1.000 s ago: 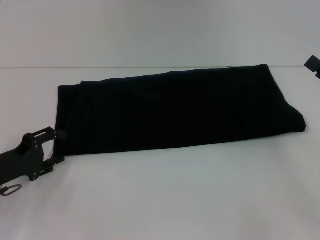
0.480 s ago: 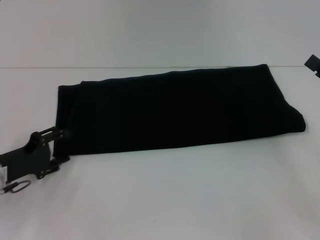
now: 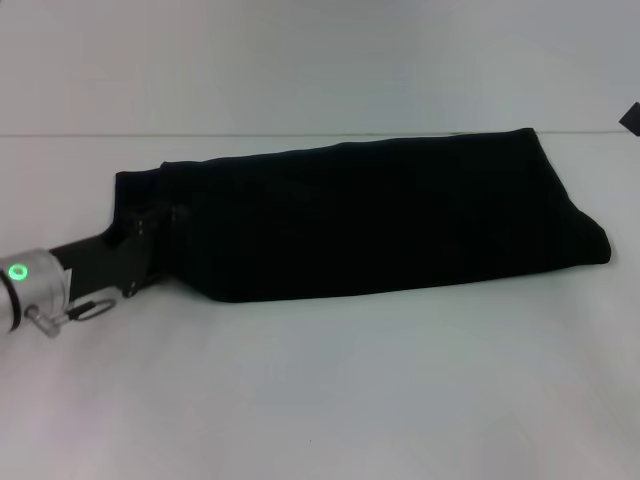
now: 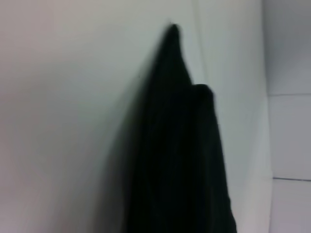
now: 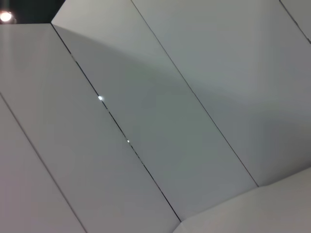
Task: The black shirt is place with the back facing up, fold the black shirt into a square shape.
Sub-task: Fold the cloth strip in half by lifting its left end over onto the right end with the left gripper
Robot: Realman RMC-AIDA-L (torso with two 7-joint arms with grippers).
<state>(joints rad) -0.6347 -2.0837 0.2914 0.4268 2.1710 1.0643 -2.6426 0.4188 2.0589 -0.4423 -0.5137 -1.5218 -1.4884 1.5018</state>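
I've got the left gripper (image 3: 150, 232) at the black shirt (image 3: 380, 215)'s left end — can't tell whether its fingers have clamped cloth. The shirt lies on the table (image 3: 350, 400), a long band running away rightward; right arm's barely in view.

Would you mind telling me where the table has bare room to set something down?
The broad white table strip in front of the black shirt is bare, as is the narrower strip behind it. The shirt's left end is crowded: the left gripper is at that edge.
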